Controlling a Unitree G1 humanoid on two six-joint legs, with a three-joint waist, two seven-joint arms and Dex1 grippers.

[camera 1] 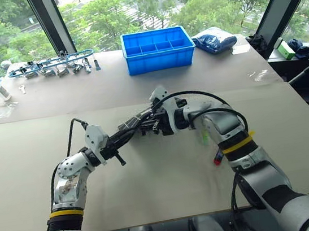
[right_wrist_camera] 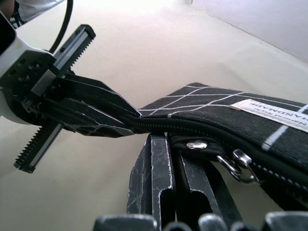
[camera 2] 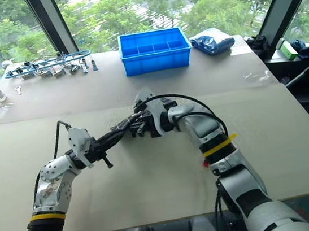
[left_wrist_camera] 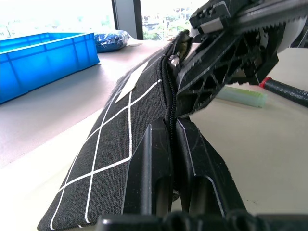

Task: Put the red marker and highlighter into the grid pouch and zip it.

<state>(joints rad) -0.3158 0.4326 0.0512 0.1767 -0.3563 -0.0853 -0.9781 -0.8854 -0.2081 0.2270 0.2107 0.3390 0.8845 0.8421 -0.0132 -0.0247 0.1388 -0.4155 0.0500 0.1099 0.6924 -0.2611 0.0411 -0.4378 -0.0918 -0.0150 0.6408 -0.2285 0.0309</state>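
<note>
1. While both arms are meeting over the middle of the table, the pouch is hanging between them, lifted on edge with its zipper line uppermost.
2. The left claw is clamping shut on one end of the pouch, its fingers pinching the fabric right at the zipper seam.
3. The right claw is closing tight on the pouch close to the left claw, its fingers sitting just beside the zipper's metal ring and strap; whether it is pinching the strap itself or the fabric beside it, I cannot tell.
4. The pouch's long axis is running straight from one claw to the other, so any pull along the zipper is going to travel along that line, from the left claw toward the right.
5. The marker and the highlighter are lying on the table beyond the right claw, close to each other, both outside the pouch.
6. In the head views they are peeking out beside the right forearm, so the right arm is looking the nearer one for picking them up.
7. The zipper is looking closed along the stretch in view, so opening it seems to be the job in hand.
</note>
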